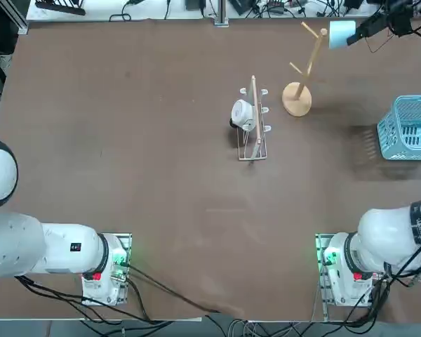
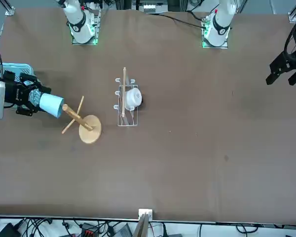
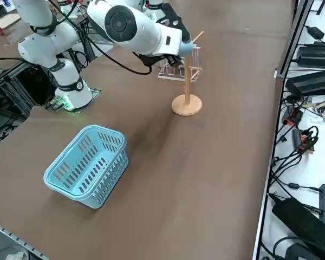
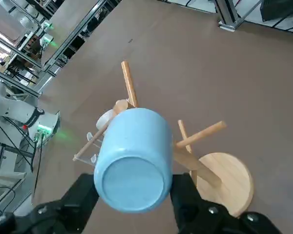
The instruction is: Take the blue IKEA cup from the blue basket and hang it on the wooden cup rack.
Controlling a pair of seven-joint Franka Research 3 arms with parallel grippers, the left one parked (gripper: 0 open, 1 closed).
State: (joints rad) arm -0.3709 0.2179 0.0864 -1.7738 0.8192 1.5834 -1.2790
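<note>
The blue IKEA cup (image 4: 132, 161) is in the air at the top of the wooden cup rack (image 4: 224, 175), its base toward the wrist camera and an upper peg running behind it. My right gripper (image 4: 134, 187) straddles the cup's base end. From overhead the cup (image 1: 342, 33) sits just beside the tip of the rack's top peg, with the gripper (image 1: 361, 29) behind it. Whether the cup's handle is over the peg is hidden. The blue basket (image 3: 86, 165) stands on the table to the rack's right, with nothing inside.
A low wire rack (image 1: 251, 123) holding a white cup (image 1: 242, 114) stands just left of the wooden rack's base (image 1: 297, 98). Cables and power bricks (image 3: 314, 81) lie beyond the table's far edge.
</note>
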